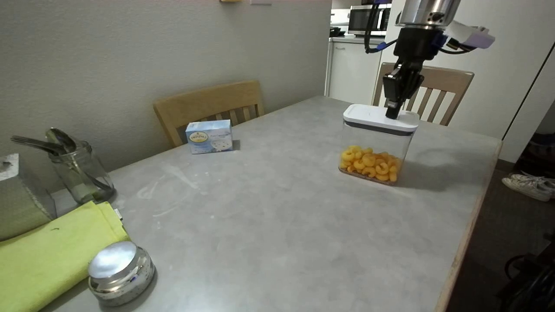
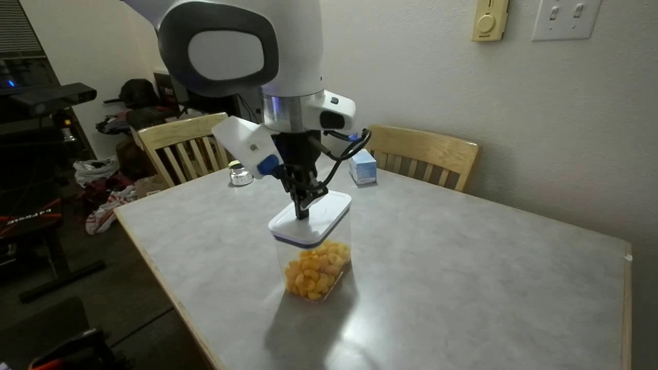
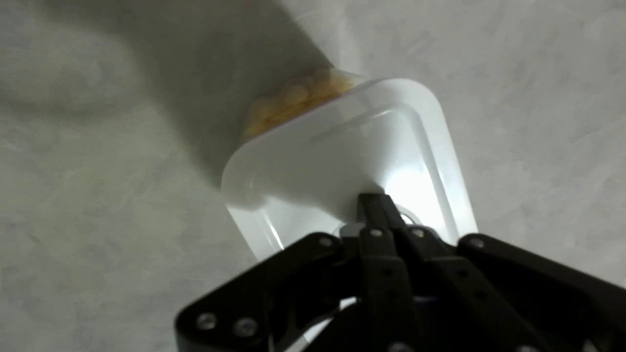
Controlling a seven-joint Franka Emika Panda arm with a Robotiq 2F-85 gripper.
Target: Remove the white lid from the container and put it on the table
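Note:
The white lid [image 1: 364,113] sits flat on the clear container [image 1: 376,162], which stands upright on the grey table [image 1: 269,225] with orange-yellow snack pieces inside. The lid [image 2: 331,208] and container [image 2: 317,270] also show in an exterior view. My gripper [image 1: 392,114] points down at the lid's top near its middle, with the fingertips at or just above the surface. In the wrist view the fingers [image 3: 375,199] are together with nothing seen between them. They partly hide a round centre part of the lid [image 3: 313,166]. Whether the tips press on the lid, I cannot tell.
A small blue-white box [image 1: 210,137] stands towards the wall side. A round shiny metal tin [image 1: 121,273], a yellow cloth [image 1: 56,255] and a glass jar with cutlery [image 1: 84,173] are at the far end from the container. Wooden chairs [image 2: 424,154] stand around the table.

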